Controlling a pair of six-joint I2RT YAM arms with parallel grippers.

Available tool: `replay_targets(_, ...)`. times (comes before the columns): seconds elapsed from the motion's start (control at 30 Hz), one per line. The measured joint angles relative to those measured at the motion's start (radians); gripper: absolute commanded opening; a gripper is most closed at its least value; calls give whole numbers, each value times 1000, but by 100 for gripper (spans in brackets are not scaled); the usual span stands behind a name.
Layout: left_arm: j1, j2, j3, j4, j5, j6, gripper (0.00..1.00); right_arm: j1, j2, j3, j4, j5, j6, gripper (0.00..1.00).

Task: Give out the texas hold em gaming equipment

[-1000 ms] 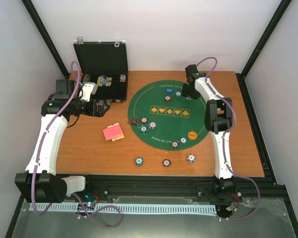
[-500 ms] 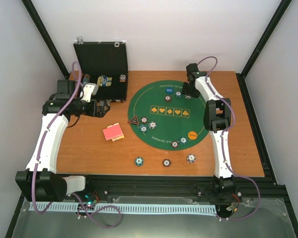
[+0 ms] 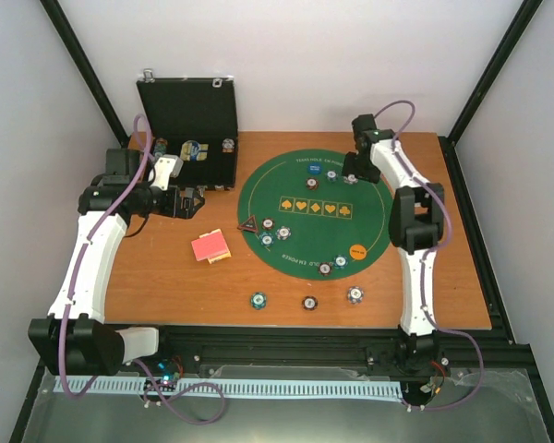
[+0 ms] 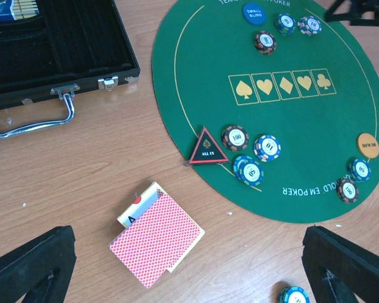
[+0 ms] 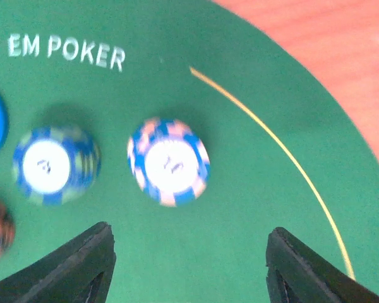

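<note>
**Green felt mat (image 3: 307,242) looks about half set up to me, cards not dealt**

Top view: chips (image 3: 270,231) sit at its 12, 8 and 5 o'clock, three more lie on the table (image 3: 166,277) past 6, and the cards (image 3: 210,246) are stacked beyond 8. Left wrist: left gripper (image 4: 186,237) hangs wide open and empty near the cards. Right wrist: right gripper (image 5: 189,233), fingers apart, is above a loose blue-white chip (image 5: 168,161) at 12.

The wooden counter (image 3: 148,286) carries a round green felt mat (image 3: 369,221) on its right half and an open black case (image 3: 189,111) at its far left. On the bare wood lie a stack of red-backed cards (image 3: 210,246), just left of the mat, and three striped chips (image 3: 309,302) in a row near the front edge.
</note>
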Motion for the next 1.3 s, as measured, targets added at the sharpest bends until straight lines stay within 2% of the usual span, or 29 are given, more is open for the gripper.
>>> replay_targets(0.2,0,-9,0,-1,3,0,100,45,-458,-507,84,32,27,69)
replay_targets(0.33,0,-19,0,0,9,-1,100,174,-757,-867,153,58,95,72)
replay_targets(0.5,0,-32,-16,2,19,-2,100,332,-1019,-1244,159,47,240,74)
replay_targets(0.6,0,-33,-25,1,20,-2,100,383,-1145,-1384,128,48,332,74)
replay_targets(0.7,0,-35,-28,1,19,-2,100,414,-1220,-1429,105,51,397,74)
replay_targets(0.9,0,-44,-28,1,18,-1,100,458,-1202,-1432,106,55,462,72)
replay_targets(1.3,0,-48,-28,1,18,-1,100,490,-1169,-1561,168,35,524,59)
